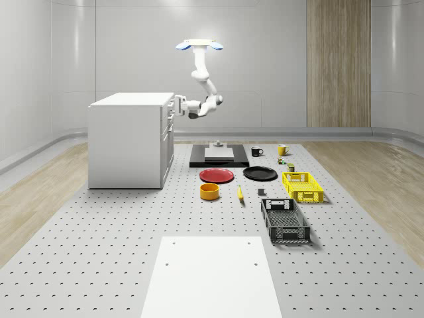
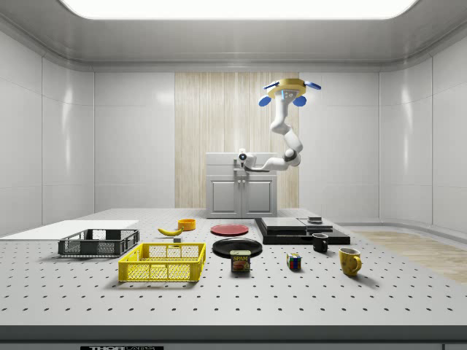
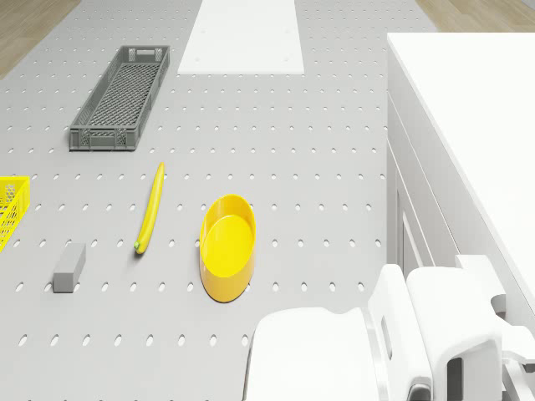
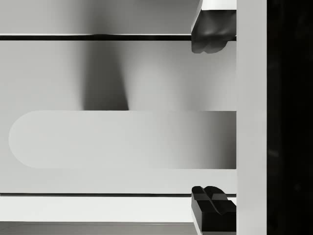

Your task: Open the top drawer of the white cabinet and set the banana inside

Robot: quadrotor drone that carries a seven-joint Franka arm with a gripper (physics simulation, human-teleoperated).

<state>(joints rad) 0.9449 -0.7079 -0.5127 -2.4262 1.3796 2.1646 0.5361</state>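
The white cabinet (image 1: 126,139) stands on the perforated table at the whole-scene view's left. My drone (image 1: 199,46) hovers high in front of its drawer side, above the black platform (image 1: 218,156). The arm reaches down to the top drawer front. My gripper (image 1: 177,104) is open there. In the wrist view the gripper (image 4: 211,120) has one fingertip (image 4: 210,41) on each side of the rounded drawer handle (image 4: 122,139), both apart from it. The banana (image 1: 240,193) lies on the table between the yellow bowl (image 1: 210,191) and the grey crate (image 1: 284,220). The drone view shows the banana (image 3: 150,207) too.
A red plate (image 1: 216,175) and a black plate (image 1: 260,173) lie in front of the black platform. The yellow crate (image 1: 302,186), two mugs (image 1: 257,152) and small items sit to the whole-scene view's right. A white sheet (image 1: 209,278) covers the near table.
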